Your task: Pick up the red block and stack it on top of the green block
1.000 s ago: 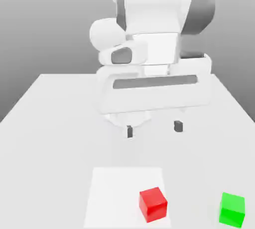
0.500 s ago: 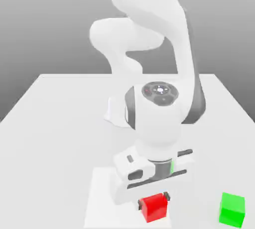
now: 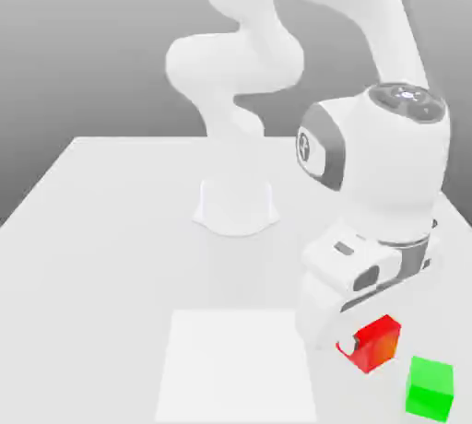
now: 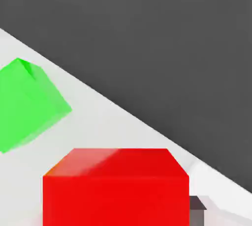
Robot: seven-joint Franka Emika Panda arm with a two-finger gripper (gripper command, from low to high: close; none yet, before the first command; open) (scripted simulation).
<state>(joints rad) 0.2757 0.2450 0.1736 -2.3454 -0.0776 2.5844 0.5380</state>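
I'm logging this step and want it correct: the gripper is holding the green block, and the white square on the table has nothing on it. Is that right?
Not quite: the block held by the gripper is the red block, as the exterior view and hand view show. The rest of your statement about the white square stands.
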